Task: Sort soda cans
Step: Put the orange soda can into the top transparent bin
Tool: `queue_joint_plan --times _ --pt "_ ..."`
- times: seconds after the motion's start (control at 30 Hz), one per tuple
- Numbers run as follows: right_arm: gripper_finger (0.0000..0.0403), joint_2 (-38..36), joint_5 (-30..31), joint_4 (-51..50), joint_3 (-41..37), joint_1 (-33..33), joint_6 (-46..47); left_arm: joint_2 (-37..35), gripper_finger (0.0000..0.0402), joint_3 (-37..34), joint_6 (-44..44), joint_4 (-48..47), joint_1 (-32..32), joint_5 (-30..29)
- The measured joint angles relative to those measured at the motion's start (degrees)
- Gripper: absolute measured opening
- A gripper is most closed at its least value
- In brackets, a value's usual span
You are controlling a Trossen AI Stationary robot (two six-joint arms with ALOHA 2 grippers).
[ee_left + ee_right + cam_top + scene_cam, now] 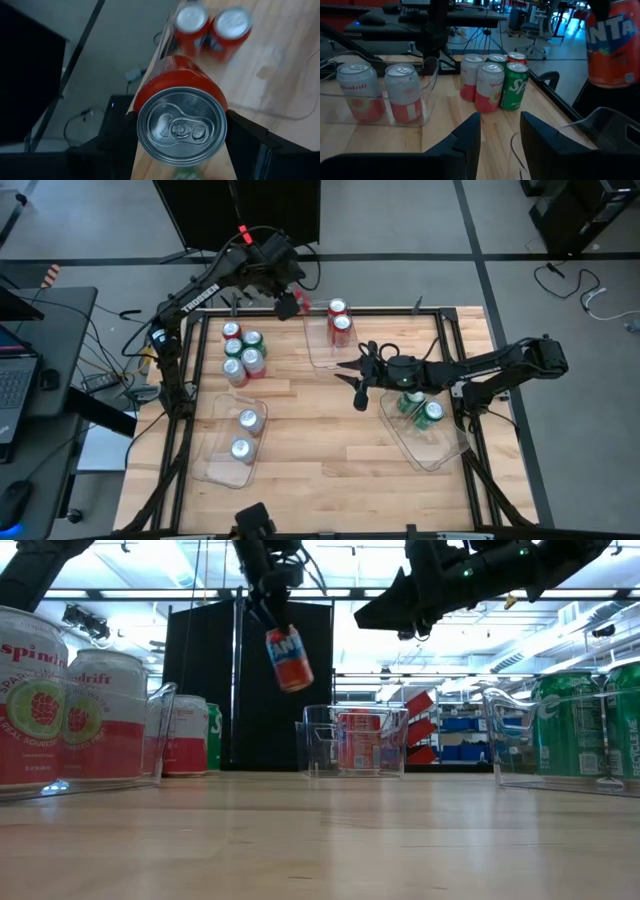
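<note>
My left gripper [290, 302] is shut on a red soda can [288, 658], high over the table's far edge, just left of the far clear bin [320, 356] with two red cans [339, 321]. Several loose cans, pale, green and red [241, 351], stand upright on the table at the far left. Two pale cans [246, 434] are in the near-left bin, two green cans [421, 408] in the right bin. My right gripper [352, 378] hovers open mid-table, pointing toward the left, nothing between its fingers [470, 135]. My left gripper pinches the red can's side wall just below its silver top [142, 97] between its two fingers, one on each side. The fingers [262, 615] come slanting down from above. The can hangs tilted below them, top toward the wrist, lifted clear of table and bins.
Three clear bins stand on the wooden table: far middle, near left [215, 465] and right [440, 450]. A black rail frame [455, 315] borders the table. A desk with a laptop [15, 380] lies beyond the left edge. Bare wood [320, 440] spans the middle and near side.
</note>
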Motion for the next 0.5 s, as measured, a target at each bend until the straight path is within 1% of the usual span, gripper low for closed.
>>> queue_joint_plan --times 0.17,0.37,0.5 --pt "0.0123 -0.2 0.0 -0.2 0.0 -0.2 0.5 2.2 0.0243 0.0 0.0 2.2 -1.3 0.7" --pt "0.0122 -0.2 0.0 -0.8 0.0 -0.3 1.1 7.8 0.0243 0.0 1.2 2.5 -1.5 1.2" --pt "0.0121 -0.2 0.0 -1.5 0.0 -0.3 1.3 11.6 0.0243 0.0 1.8 4.6 -1.4 3.7"
